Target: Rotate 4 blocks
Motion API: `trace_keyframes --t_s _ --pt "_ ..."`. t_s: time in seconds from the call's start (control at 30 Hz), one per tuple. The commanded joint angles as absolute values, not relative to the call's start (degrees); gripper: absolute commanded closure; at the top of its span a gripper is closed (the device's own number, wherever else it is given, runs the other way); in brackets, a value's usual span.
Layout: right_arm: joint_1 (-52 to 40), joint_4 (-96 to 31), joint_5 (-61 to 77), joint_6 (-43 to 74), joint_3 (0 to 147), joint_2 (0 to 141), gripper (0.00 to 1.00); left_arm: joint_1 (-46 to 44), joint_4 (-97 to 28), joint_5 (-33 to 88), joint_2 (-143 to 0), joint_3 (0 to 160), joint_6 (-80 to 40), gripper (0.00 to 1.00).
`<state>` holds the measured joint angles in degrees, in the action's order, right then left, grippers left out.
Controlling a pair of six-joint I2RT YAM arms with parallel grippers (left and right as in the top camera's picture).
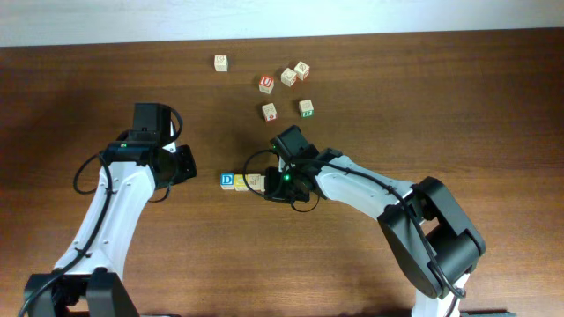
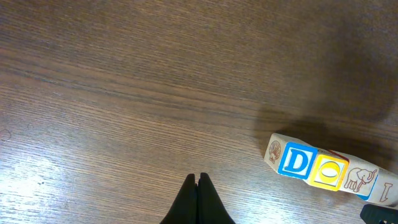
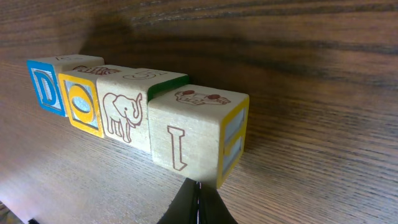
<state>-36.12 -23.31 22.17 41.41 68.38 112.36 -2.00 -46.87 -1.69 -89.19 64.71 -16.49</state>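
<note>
The four blocks lie in one touching row near the middle of the table (image 1: pixel 106 79). From the 9 o'clock end to the 3 o'clock end in the overhead view they run: the blue D block (image 3: pixel 46 87), the yellow O block (image 3: pixel 84 106), the elephant block (image 3: pixel 124 115) and the I block (image 3: pixel 186 134).

The right hand (image 3: pixel 196 202) is closed, fingers pressed together and empty. Its tip sits at the lower corner of the I block, and whether it touches cannot be told. The left hand (image 2: pixel 198 186) is also closed and empty, out at 9 o'clock from the row and apart from it.

The step in hand looks like a nudge of the I block into line with the row, using the closed tip as a pusher. It would go best with low contact on the I block's side face, away from the corner, so the block slides and neither tips nor twists out of line. A slow push should keep the four faces touching. The left hand could brace near the D block to keep the row still.

The loose cubes (image 1: pixel 286 88) at 12 to 1 o'clock are best kept outside the push.
</note>
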Motion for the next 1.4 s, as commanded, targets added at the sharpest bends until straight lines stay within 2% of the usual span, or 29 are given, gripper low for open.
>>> trace_keyframes --t_s 0.0,0.63,0.73,0.83,1.0,1.37 --pt "-36.8 -23.1 21.8 41.4 68.4 113.0 0.96 -1.8 -46.7 -1.1 -88.4 64.3 -15.8 1.00" --pt "-36.8 -22.1 22.3 41.3 68.6 112.9 0.96 -1.8 -46.8 -1.0 -88.4 64.3 -15.8 1.00" --pt "-36.7 -24.5 22.5 39.4 69.5 109.2 0.96 -1.8 -47.3 0.8 -88.4 64.3 -15.8 1.00" --pt "-36.7 -26.7 17.7 38.2 69.6 103.4 0.96 -1.8 -48.1 3.1 -88.4 63.2 -15.8 1.00" --pt "-36.3 -29.8 10.1 38.2 69.5 103.3 0.96 -1.8 -47.8 4.1 -88.4 58.0 -15.8 1.00" --pt "-37.1 -30.6 17.1 39.9 69.5 109.3 0.96 -1.9 -42.9 5.4 -88.4 55.8 -15.8 1.00"
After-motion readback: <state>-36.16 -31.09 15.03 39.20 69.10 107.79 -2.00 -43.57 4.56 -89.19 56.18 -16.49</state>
